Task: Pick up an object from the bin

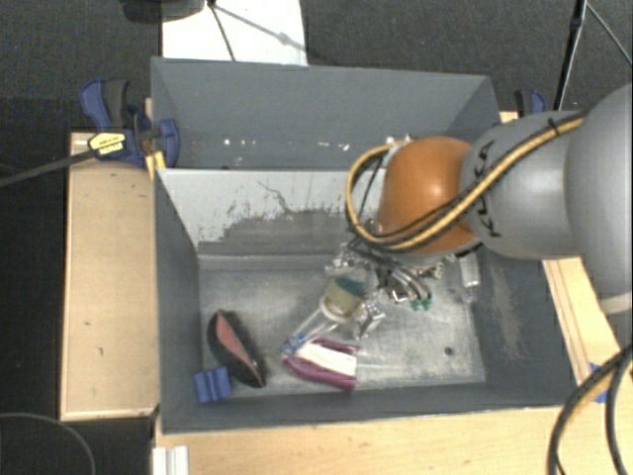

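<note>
The gripper [370, 287] hung low in the bin [425, 349], under the round orange cover [423, 198] on the arm's wrist. It was up from the purple and white thing [321, 364] and a little to its right, closer to the back wall. I could not tell if the gripper was open or closed. Its metal parts were bunched together and partly hidden under the cover.

A small round thing [344, 299] sat right at the gripper's left side, just behind the purple and white thing. It was pale with a dark greenish top. It looked like it was touching the gripper, but I could not be sure. A clear shiny piece [315, 331] ran from the small round thing down toward the left end of the purple and white thing.

The purple and white thing lay flat on the grey floor, near the front wall. A dark oval thing [235, 349] with pink inside lay to its left, near but not touching it. A blue block [211, 386] sat still farther left, right against the low end of the dark oval thing.

To the right of the purple and white thing and farther back, past the gripper, lay a tiny green bit [422, 303]. A small silvery thing [467, 273] lay beyond that.
</note>
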Controlling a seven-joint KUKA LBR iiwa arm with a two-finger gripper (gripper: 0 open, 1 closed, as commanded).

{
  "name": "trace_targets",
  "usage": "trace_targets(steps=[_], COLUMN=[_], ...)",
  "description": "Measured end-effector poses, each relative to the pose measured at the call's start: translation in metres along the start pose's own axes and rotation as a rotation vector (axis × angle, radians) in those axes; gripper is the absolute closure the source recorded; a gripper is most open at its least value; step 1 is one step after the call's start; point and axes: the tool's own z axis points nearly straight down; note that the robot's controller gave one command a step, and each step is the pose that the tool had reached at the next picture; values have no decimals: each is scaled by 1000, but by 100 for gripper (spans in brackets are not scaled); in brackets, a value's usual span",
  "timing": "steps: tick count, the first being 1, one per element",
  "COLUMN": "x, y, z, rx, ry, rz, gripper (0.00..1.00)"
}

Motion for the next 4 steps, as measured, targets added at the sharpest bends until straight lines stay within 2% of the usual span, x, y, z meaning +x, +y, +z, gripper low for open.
trace_targets(steps=[1, 2, 3, 4], x=[-1, -4, -5, -7], y=[0, 0, 0, 0], z=[-1, -59, -80, -87], rx=[0, 1, 1, 1], ry=[-3, 2, 4, 3], rz=[2, 8, 12, 14], gripper=[100, 100, 100, 100])
